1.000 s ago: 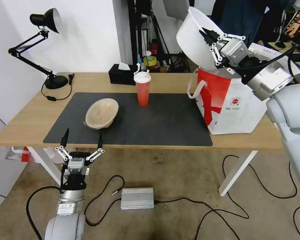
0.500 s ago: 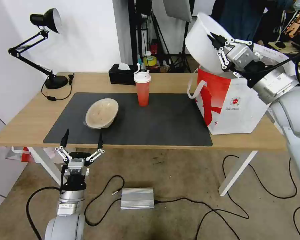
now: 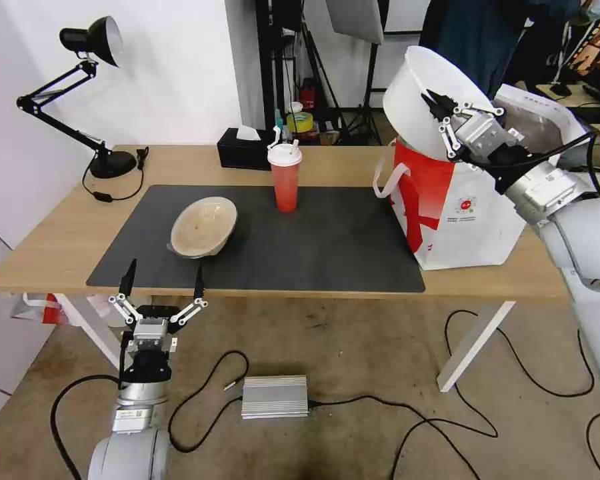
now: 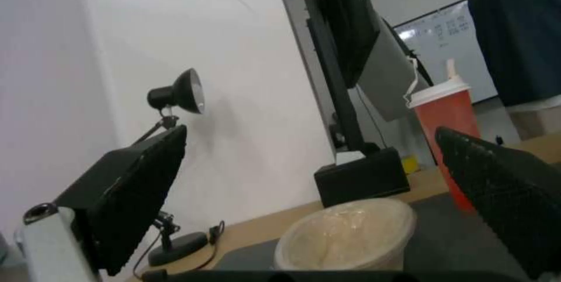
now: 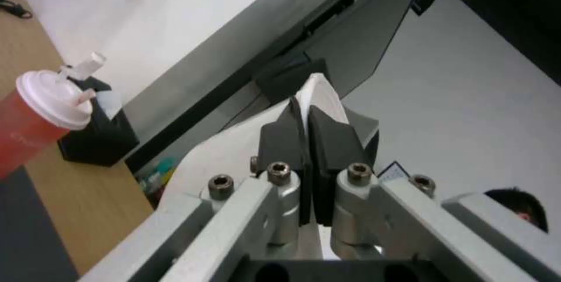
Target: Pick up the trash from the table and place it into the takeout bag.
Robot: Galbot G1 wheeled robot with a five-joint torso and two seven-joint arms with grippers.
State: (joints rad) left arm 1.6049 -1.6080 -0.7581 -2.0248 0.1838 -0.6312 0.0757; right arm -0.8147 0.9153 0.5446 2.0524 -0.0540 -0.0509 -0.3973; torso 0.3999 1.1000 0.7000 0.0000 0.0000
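White bowl tilted over takeout bag, right gripper jaws pinching rim (left gripper spread, in front of table).

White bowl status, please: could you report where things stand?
Right tool shut on white bowl, tilted above bag. Left tool open, higher than table edge. Nothing in the way.

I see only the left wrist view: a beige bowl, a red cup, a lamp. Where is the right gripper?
Observer: The right gripper is above the takeout bag, at the table's right end.
Operator: Does it hold something?
Observer: Yes, it is shut on the rim of the white bowl, which is tilted.
Operator: And my left gripper?
Observer: The left gripper is open, higher than the table's near edge, in front of the beige bowl.
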